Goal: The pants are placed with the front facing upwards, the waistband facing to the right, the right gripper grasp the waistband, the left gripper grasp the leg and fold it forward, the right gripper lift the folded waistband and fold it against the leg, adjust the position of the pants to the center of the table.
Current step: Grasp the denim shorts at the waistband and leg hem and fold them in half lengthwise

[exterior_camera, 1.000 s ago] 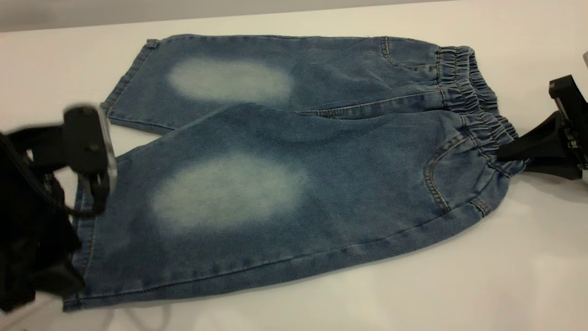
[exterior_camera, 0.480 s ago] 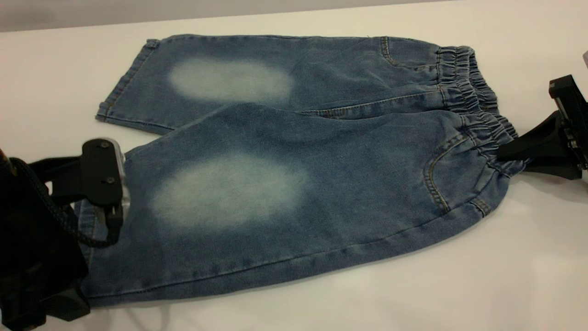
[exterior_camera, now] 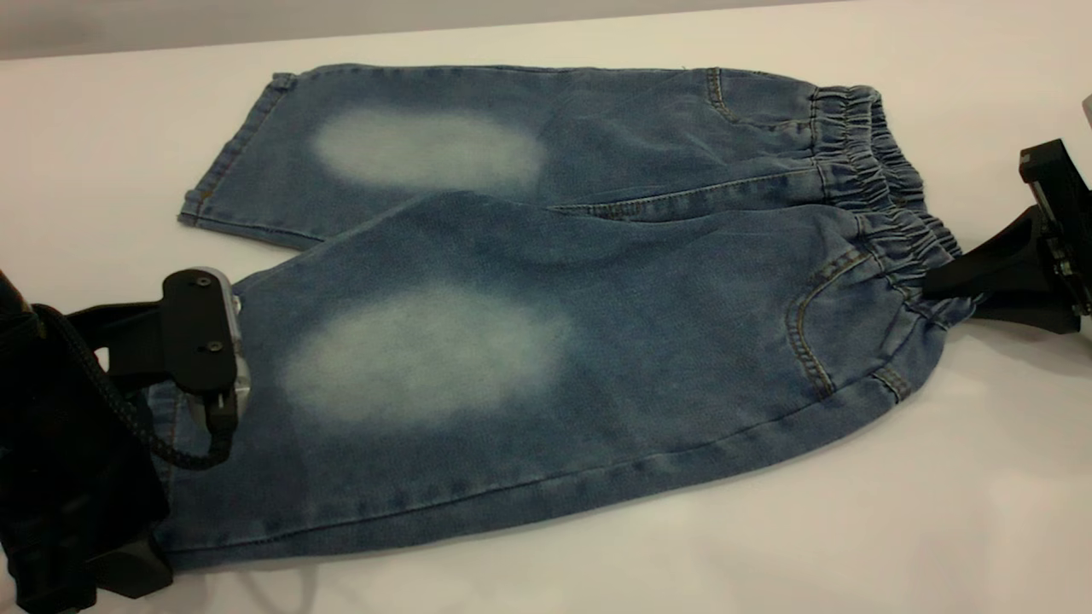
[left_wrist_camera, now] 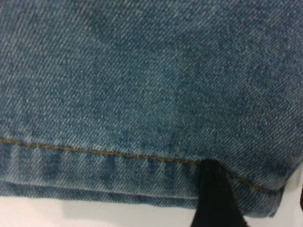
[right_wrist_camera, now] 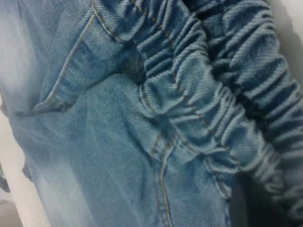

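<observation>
Two arms low over the pants [exterior_camera: 546,324], right gripper [exterior_camera: 934,286] fingers clenched on waistband [exterior_camera: 887,196], left gripper [left_wrist_camera: 213,198] at leg hem, grip unclear

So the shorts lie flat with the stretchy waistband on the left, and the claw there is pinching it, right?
Not quite: in the exterior view the waistband is on the right, where the right gripper pinches it. The pants do lie flat on the table.

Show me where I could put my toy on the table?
Bare table runs along the pants' near edge, and beyond the far leg. It's crowded at the waistband, where the right gripper grips, and at the leg hem, by the left gripper.
</observation>
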Robot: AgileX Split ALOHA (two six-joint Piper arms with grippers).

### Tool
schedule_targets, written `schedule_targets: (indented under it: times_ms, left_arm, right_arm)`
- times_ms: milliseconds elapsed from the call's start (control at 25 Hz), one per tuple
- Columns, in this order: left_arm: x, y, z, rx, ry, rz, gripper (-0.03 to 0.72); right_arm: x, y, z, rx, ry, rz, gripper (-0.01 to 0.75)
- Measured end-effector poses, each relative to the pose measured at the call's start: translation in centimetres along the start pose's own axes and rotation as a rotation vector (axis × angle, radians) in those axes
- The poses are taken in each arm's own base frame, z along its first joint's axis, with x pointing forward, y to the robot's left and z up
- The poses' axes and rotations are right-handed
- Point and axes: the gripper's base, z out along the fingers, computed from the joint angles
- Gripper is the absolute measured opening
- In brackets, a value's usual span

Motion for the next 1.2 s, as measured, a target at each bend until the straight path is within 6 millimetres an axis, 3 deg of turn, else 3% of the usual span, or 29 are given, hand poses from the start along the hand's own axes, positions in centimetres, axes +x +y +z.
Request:
schedule_targets:
  times_ms: [160,480,680,840,1200]
  left_arm:
    - [0.0,0.1,0.0,-0.006,-0.003,0.000,0.337]
    - [0.0,0.1,0.1,-0.012,-0.005,0.005,0.070]
    - [0.0,0.0,-0.3,-0.009,-0.006,0.015,0.066]
    - [-0.2,0.0,-1.9,-0.043,-0.042,0.034,0.066]
    - [-0.4,-0.2,-6.3,-0.134,-0.140,0.045,0.066]
  right_arm:
    - [0.0,0.0,0.0,-0.005,0.001,0.000,0.038]
    - [0.1,0.4,0.0,-0.049,0.008,-0.009,0.040]
    - [0.1,1.0,-0.1,-0.113,0.016,-0.009,0.040]
    - [0.5,1.5,-0.2,-0.173,0.028,-0.005,0.040]
    - [4.0,1.9,-1.1,-0.191,0.032,-0.002,0.040]
